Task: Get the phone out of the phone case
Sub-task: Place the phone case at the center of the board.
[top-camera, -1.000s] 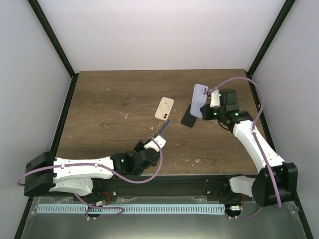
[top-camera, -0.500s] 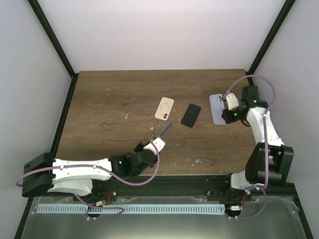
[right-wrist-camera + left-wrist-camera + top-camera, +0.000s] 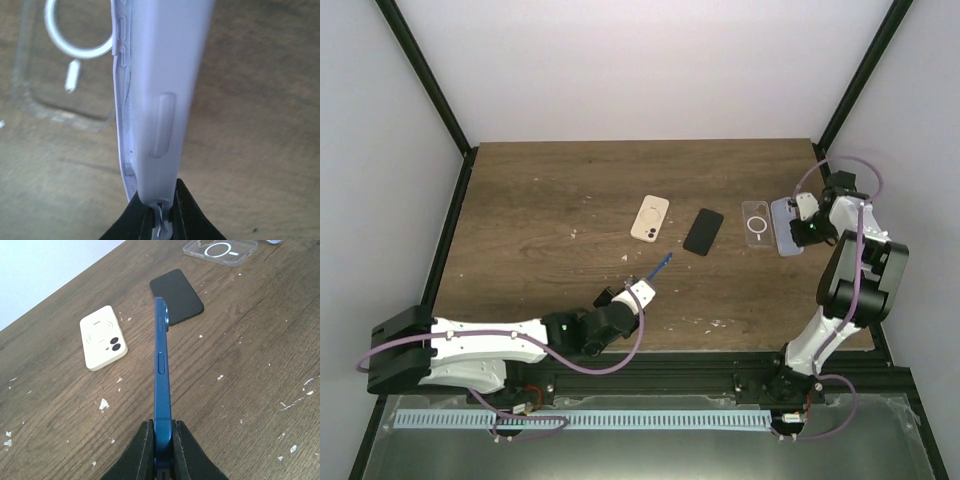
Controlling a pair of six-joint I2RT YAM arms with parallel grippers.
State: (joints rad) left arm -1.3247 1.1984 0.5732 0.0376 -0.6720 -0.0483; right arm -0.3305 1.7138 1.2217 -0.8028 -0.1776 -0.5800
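- Your left gripper [image 3: 645,282] is clamped on the blue phone [image 3: 659,265], pinching it at one short end, near the front middle of the surface [image 3: 535,195].
- In the left wrist view, the two fingers [image 3: 143,446] press the phone's [image 3: 161,365] flat faces. It stands on edge, with the side buttons facing the camera and the far end pointing away from the gripper [image 3: 161,429].
- The blue phone is bare, with no case around it, and its far end is lifted off the wood.
- Your right gripper [image 3: 804,224] is closed on the lavender phone case [image 3: 787,214] at the far right of the surface, well apart from the blue phone.
- The right wrist view shows that case [image 3: 157,85] edge-on, gripped by its rim between the narrow fingers [image 3: 181,206], with a moulded button bump on the side.
- A clear case [image 3: 756,222] with a white ring lies flat just beside the lavender one, on its left; you can see it under the held case [image 3: 60,65] from the wrist.
- A black phone [image 3: 703,231] lies flat near the centre, with a cream phone [image 3: 650,217], camera side up, close on its left, and the two are not touching.
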